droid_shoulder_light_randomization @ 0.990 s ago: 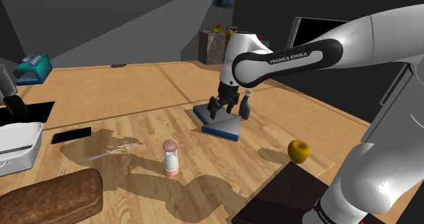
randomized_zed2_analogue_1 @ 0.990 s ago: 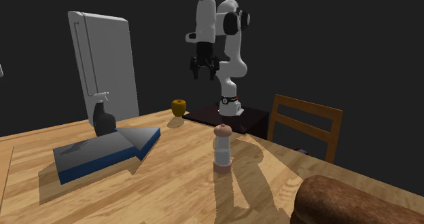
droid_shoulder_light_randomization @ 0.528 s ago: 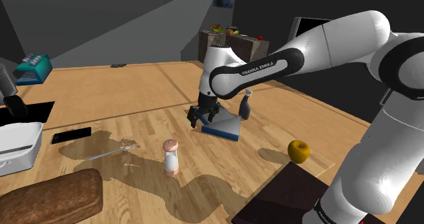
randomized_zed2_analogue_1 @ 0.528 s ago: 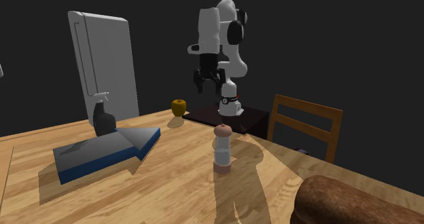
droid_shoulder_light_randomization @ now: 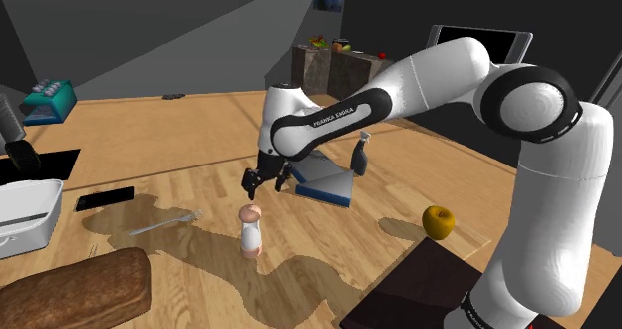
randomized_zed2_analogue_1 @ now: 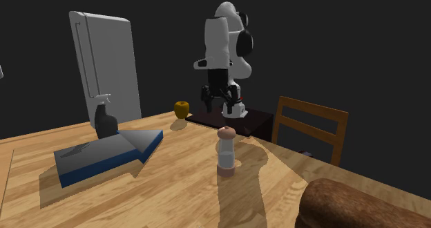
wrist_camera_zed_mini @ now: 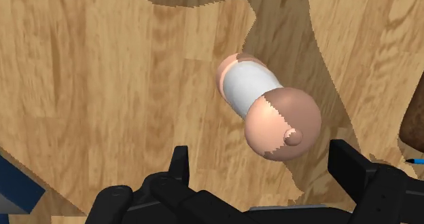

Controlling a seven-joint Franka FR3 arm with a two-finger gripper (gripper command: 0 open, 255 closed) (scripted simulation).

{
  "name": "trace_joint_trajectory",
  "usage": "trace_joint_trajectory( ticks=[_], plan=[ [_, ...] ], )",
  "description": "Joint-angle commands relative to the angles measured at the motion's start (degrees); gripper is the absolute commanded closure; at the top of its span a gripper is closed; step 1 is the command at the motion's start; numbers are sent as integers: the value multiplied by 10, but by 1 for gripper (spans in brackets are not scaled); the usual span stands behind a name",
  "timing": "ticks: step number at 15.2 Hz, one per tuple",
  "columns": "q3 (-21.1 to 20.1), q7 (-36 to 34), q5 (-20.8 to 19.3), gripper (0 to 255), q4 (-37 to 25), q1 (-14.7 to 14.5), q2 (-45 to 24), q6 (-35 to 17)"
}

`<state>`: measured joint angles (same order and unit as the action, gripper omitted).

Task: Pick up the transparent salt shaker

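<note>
Glossy white arm (droid_shoulder_light_randomization: 439, 73) of rounded, bulbous links, black band at one joint carrying white lettering (droid_shoulder_light_randomization: 332, 118) that seems to read FRANKA EMIKA, all-black two-fingered claw (droid_shoulder_light_randomization: 265, 185), dark boxy stand (droid_shoulder_light_randomization: 414, 292)

The shaker (droid_shoulder_light_randomization: 251, 229) stands upright on the surface (droid_shoulder_light_randomization: 179, 138), well in from its edges, with the hand (droid_shoulder_light_randomization: 266, 187) above it, apart. Nearby lies an arrow-shaped block, a bottle (droid_shoulder_light_randomization: 359, 160) at one corner. An apple (droid_shoulder_light_randomization: 438, 220) sits near the edge by the stand (droid_shoulder_light_randomization: 419, 287); a loaf (droid_shoulder_light_randomization: 75, 292) lies at the edge by the chair (randomized_zed2_analogue_1: 311, 110).
</note>
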<state>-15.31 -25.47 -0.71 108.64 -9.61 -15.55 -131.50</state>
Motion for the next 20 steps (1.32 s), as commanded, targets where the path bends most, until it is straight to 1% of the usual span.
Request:
trace_joint_trajectory(
  ticks=[1, 3, 4, 11, 13, 14, 20],
  plan=[
    [-1, -14, -9, 0, -47, -12, -48, 0],
    [-1, -25, -16, 0, -92, -24, -91, 2],
    [-1, -26, -17, 0, -99, -26, -98, 2],
    [4, -28, -24, 0, -82, -30, -127, -44],
    [4, -28, -24, 0, -82, -30, -127, -44],
    [4, -29, -25, 255, -82, -30, -128, -44],
    [4, -29, -25, 255, -82, -30, -128, -44]
  ],
)
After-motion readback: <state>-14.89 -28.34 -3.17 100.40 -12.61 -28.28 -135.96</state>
